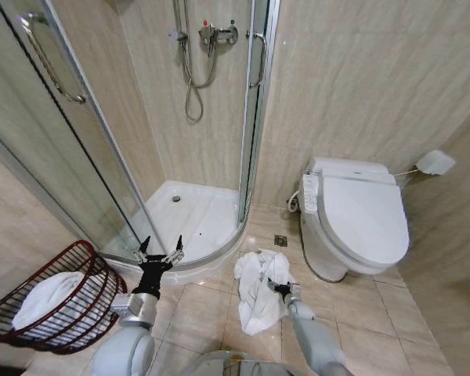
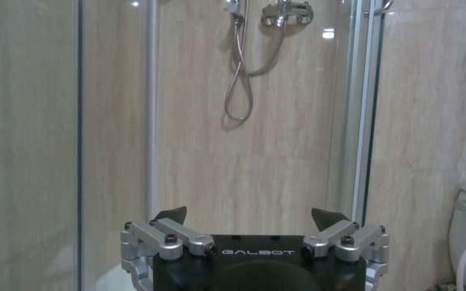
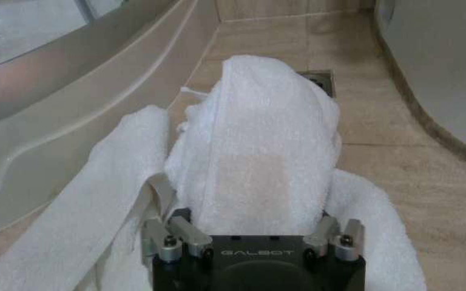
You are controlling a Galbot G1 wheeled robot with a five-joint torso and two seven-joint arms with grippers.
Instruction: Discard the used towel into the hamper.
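Right gripper (image 1: 279, 288) lying low on the floor tiles, pressed into the white towel (image 1: 260, 291). In the right wrist view, jaws reaching forward on either side of a raised fold of towel (image 3: 269, 151), cloth bunching up between them and spilling over both sides of the gripper body (image 3: 257, 267); fingertips buried in the fabric, so actual clamping not confirmable, cannot tell.

Left gripper (image 1: 160, 256) holding raised ahead of the left arm, near the curved shower tray edge (image 1: 211, 262). Jaws spread wide, nothing between them; dark fingertips (image 2: 170, 214) standing well apart in the left wrist view, pointing toward the shower wall and hose (image 2: 239, 91).

Hamper (image 1: 86, 252) sitting on the floor at the robot's left, beside the glass shower door (image 1: 63, 157), tilting so the rim faces the camera. White cloth (image 1: 51, 301) already lying inside it. Hamper and towel well apart, left arm standing between them.

Towel lying crumpled on the tiles between shower tray and toilet (image 1: 360, 219), just short of the floor drain (image 1: 280, 240).

Farther back, shower mixer (image 1: 217, 34) hanging on the tiled wall, hose looping below it.
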